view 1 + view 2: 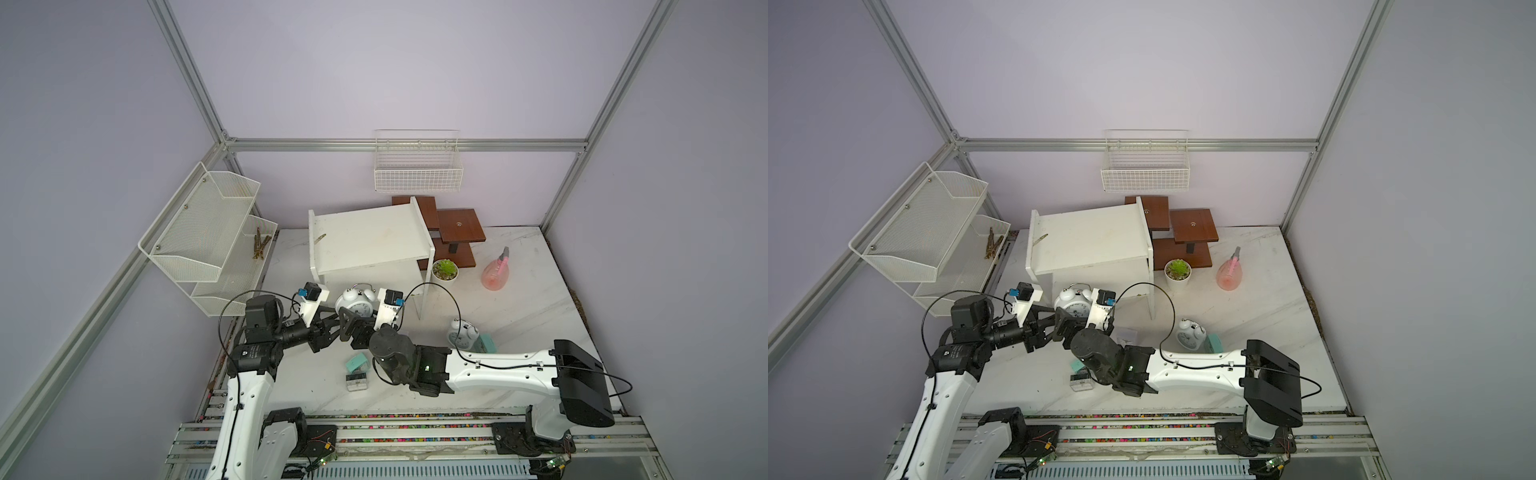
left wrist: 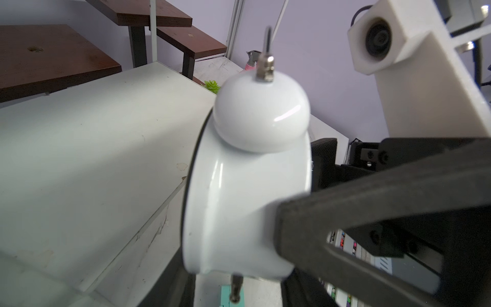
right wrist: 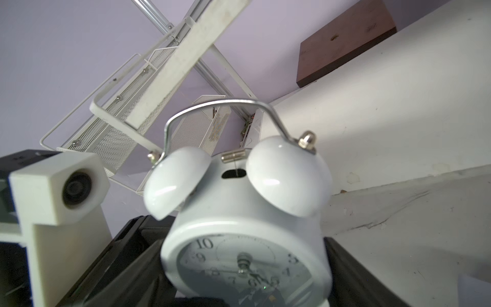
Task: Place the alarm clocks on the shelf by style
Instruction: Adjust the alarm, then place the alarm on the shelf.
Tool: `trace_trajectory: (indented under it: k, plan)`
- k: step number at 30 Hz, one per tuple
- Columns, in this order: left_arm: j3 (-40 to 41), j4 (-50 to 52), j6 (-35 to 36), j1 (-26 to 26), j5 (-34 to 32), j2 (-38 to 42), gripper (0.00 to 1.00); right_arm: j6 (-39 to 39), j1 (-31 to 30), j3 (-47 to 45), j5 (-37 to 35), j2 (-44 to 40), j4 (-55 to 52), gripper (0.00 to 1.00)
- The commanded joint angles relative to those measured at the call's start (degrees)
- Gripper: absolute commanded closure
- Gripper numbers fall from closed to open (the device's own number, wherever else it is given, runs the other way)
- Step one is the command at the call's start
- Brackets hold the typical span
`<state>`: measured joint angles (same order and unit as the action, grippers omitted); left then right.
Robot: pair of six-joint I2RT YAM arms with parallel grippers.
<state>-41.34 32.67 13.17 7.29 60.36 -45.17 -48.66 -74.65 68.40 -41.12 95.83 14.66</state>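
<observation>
Landmark for all positions: the shelf, standing at the back of the desk.

1. Twin-bell clock, round and white: held off the desk directly in front of the shelf, level with the lower board, upright, bells uppermost, face turned away from the shelf.
2. Left pincer: clenched on this clock. The left wrist view shows one black finger pressed against the clock's casing.
3. Right pincer: its jaws stand on either side of the same clock, below the bells. I cannot tell whether they press the casing or stand released.
4. Second twin-bell clock: on the desk, in front of the shelf and off to its right, near the front right leg.
5. Mint-green square clock: just beside item 4, on the side farther from the shelf.
6. Second mint-green square clock: on the desk well in front of the shelf, close to the right arm's wrist.
7. Silver-grey square clock: just beyond item 6, farther still from the shelf.
8. Potted succulent: just beside the shelf's right side panel.
9. Pink spray bottle: right of the shelf, beyond the succulent.
10. Brown stepped stand: behind the shelf's right rear corner.
</observation>
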Motion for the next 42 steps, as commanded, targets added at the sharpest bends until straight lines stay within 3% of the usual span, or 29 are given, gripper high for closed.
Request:
trace_trajectory:
  k: [1,9,15,16,19,22,26,36,42]
  plan:
    - [-0.06,-2.47,-0.07,-0.17,3.40,0.64,0.71,1.13,-0.13,1.57,-1.28,1.56,-0.68,0.10]
    - [-0.11,-2.19,0.28,-0.17,3.74,0.92,0.70,1.38,-0.14,3.22,-1.32,2.73,-1.64,0.09]
    - [-0.12,-1.55,0.94,-0.17,3.89,1.13,0.65,2.21,-0.14,2.27,-1.25,2.29,-0.28,0.25]
    - [-0.10,-1.42,1.13,-0.18,3.89,1.14,0.59,2.60,-0.14,2.02,-1.26,2.15,-0.03,0.28]
    - [0.13,-0.49,2.64,-0.18,3.45,1.29,0.28,4.15,-0.14,1.22,-1.80,0.95,0.52,0.32]
    - [0.06,0.76,4.46,-0.17,1.05,1.45,0.14,7.12,-0.05,0.91,-3.35,0.19,0.51,0.39]
    - [-1.66,2.63,4.06,-0.11,-3.71,1.33,0.11,12.50,0.95,0.99,-4.35,0.64,0.99,0.40]
    - [-4.54,5.96,5.71,0.18,-10.65,0.31,0.08,15.27,6.23,2.15,2.51,4.17,1.81,0.41]
    - [-4.55,5.34,5.40,0.53,-16.84,0.15,0.06,17.71,7.21,4.61,1.58,6.81,1.83,0.42]
